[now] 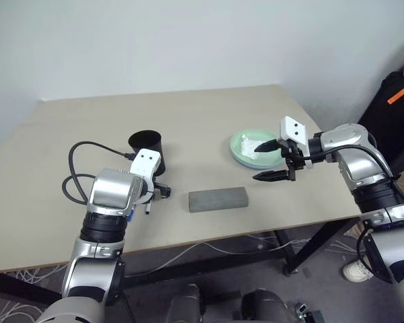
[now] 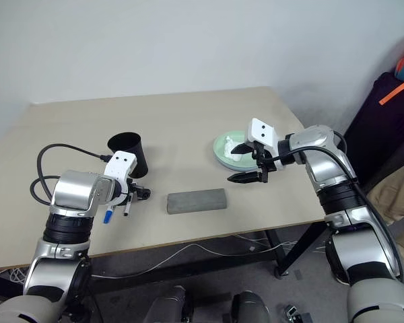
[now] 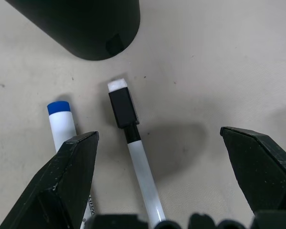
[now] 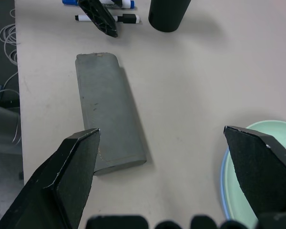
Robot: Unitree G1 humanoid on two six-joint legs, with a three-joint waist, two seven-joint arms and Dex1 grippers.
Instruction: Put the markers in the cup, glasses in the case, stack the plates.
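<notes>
Desk: plain beige. Cup: matte black. Case: grey. Plates: mint green over light blue. Markers: white; caps blue, black.

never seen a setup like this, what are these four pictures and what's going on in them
It's a two-armed humanoid robot at a tan table. Two pictures look down from cameras in its head. The other two come from cameras on each wrist, looking out between that gripper's black fingers. The left gripper hangs open over two markers, one black-capped, one blue-capped, beside a black cup. The right gripper is open above the table near the stacked plates, mint on blue, with white tissue on top. A closed grey case lies between the arms. Nothing is held.
</notes>
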